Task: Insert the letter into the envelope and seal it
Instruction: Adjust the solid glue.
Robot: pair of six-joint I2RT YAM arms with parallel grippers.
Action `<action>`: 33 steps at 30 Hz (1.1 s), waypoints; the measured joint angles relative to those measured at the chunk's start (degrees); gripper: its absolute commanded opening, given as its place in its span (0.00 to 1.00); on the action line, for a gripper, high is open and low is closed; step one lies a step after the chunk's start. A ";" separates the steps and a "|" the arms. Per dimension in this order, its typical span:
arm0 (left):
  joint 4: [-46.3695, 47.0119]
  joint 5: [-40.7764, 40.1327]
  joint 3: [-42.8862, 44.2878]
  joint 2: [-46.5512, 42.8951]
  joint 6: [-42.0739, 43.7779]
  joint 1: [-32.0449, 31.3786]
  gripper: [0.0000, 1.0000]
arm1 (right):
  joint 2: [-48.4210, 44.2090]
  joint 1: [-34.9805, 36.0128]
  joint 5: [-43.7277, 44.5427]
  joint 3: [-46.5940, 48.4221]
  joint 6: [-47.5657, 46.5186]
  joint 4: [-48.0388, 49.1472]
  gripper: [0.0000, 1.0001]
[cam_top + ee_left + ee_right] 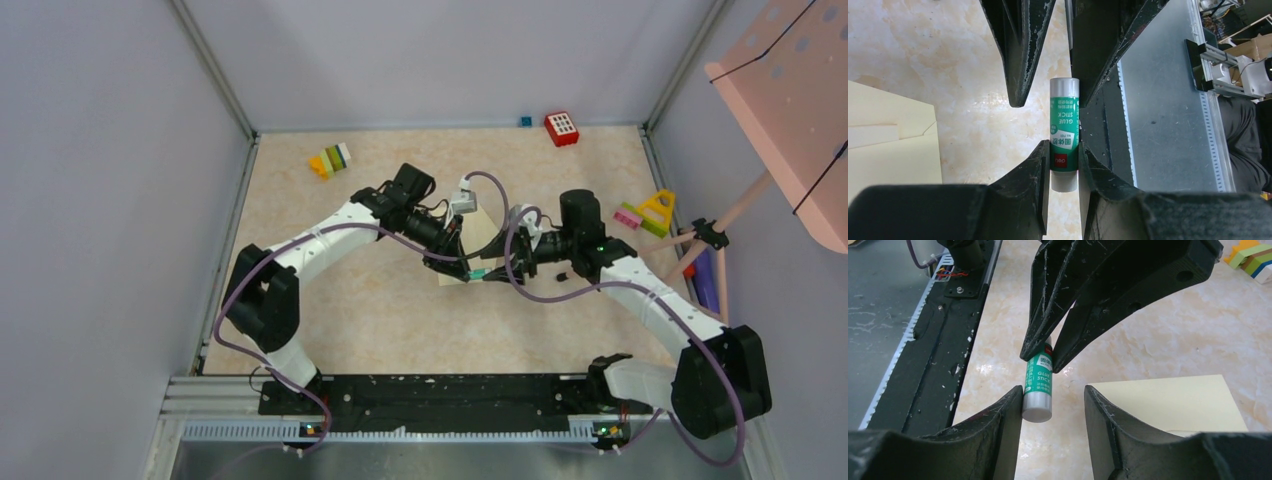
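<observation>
Left claw [1063, 162] is clamped on the white end of the glue stick [1064, 125]. Left arm [320, 240]: elbow out left, forearm reaching in to centre, wrist pitched down. Right claw [1053, 392] meets it tip to tip, jaws apart around the silver end; the stick sits against one finger with a gap at the other. Right arm [650, 290] mirrors the left. Envelope [455, 278] lies flat on the table [380, 310] just beside the stick, partly hidden under both claws.

The glue stick [1064, 135] has a green label that reads "GLUE STICK" in white capitals. Below that are Chinese characters on a white band, a tiny line that looks like "NO.7101", and the brand mark "deli". No other text is readable.
</observation>
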 measured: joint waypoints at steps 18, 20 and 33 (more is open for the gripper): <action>0.85 2.99 0.13 0.48 -1.68 0.90 0.08 | -1.92 0.04 -0.66 0.74 -8.41 -6.80 0.14; 0.81 3.13 0.13 0.48 -1.79 0.90 0.11 | -1.92 0.04 -0.83 0.74 -8.79 -6.86 0.09; 1.18 2.80 0.13 0.48 -2.34 0.87 0.54 | -1.92 0.04 -0.90 0.76 -7.69 -5.99 0.00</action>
